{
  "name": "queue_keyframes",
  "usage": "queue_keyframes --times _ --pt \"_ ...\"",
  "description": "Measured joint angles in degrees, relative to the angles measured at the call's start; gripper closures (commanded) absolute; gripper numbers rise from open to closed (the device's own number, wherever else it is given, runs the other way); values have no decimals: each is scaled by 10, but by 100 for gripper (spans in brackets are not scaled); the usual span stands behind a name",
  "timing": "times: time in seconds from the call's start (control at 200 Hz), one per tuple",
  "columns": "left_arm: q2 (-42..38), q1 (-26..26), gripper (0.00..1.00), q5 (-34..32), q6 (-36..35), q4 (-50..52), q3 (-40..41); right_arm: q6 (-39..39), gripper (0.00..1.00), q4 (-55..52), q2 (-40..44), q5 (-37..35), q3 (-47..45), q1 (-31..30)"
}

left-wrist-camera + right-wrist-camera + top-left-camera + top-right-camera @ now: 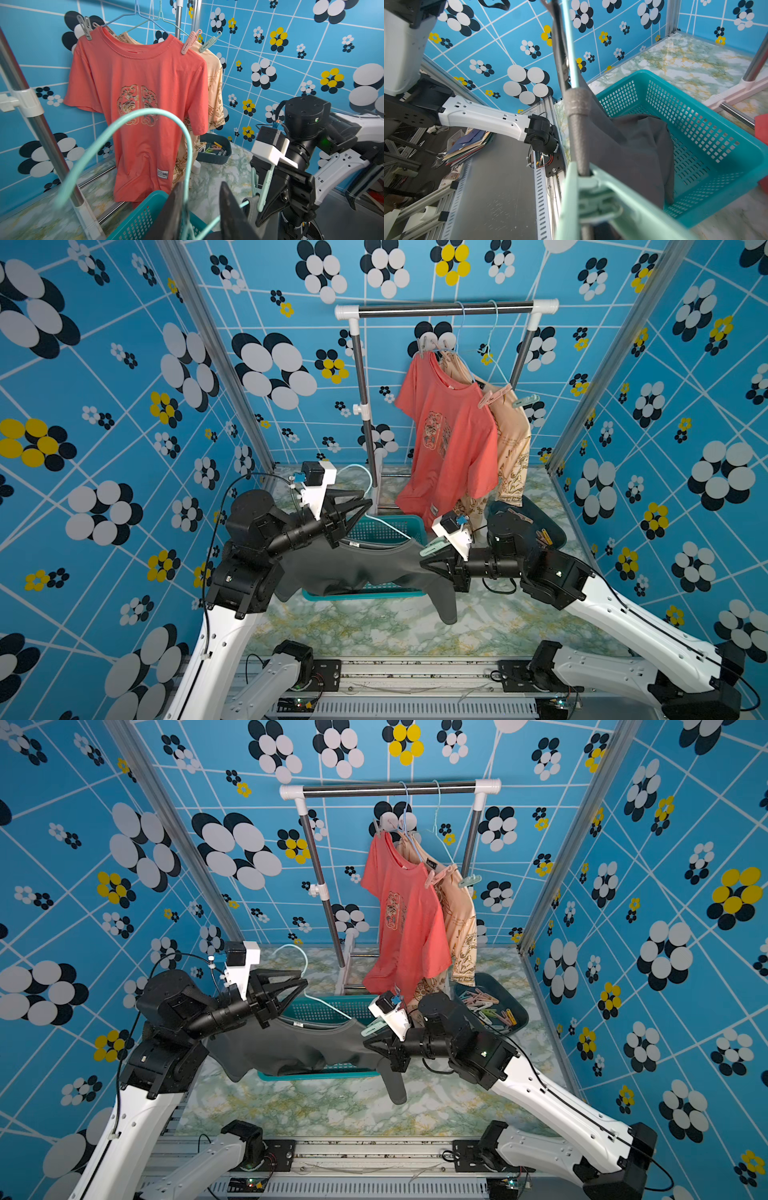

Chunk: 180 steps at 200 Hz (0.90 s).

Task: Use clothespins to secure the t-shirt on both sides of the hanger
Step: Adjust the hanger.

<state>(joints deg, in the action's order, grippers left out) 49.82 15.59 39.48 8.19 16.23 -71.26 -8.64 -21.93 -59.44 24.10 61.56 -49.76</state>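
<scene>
Right wrist view: mint clothespin (591, 199) fills the foreground, its mouth clipped on the grey shirt cloth over the mint wire hanger (569, 41). The pin's tail is free; the right gripper's jaws are closed on the shirt shoulder and hanger beside it.

Left wrist view: the left gripper (202, 187) shows a plain gap between its fingers. The hanger's wire below the hook passes through that gap, close by one finger and not pinched.

Step just done, by my reading: setting the first pin on the hanger shoulder at the right arm's side. No pin shows on the opposite shoulder.

Next move calls for pinning the opposite shoulder. The hanger looks loosely supported, so a sideways push could swing it. For that, a second pin from the dark bin (519, 1019) beside the right arm.

The t-shirt (633, 145) is dark grey, plain and limp. It hangs on the hanger between the two grippers, in front of the rack (444, 310). Its body sags into the teal basket (716, 124), and one sleeve droops past the basket's near rim.
</scene>
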Motion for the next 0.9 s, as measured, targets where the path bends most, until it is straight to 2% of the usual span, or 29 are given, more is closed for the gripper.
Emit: queue_keyframes --times 0.055,0.1,0.215,0.65,0.785,0.9 --pt "-6 0 5 -30 0 -1 6 -4 100 -2 3 -12 -5 3" --pt "-14 0 0 -57 0 -2 13 -7 100 -2 3 -23 -9 5" --pt "-33 0 1 -103 -2 -17 31 -13 100 -10 3 -47 -11 6" --pt "-67 0 1 -180 3 -68 53 -15 100 -37 0 -107 -11 9" --pt "-80 -1 1 -231 -3 -68 54 -13 100 -47 5 -119 -11 13" --pt "-80 -3 1 -303 -10 -59 54 -10 100 -60 21 -127 -11 18"
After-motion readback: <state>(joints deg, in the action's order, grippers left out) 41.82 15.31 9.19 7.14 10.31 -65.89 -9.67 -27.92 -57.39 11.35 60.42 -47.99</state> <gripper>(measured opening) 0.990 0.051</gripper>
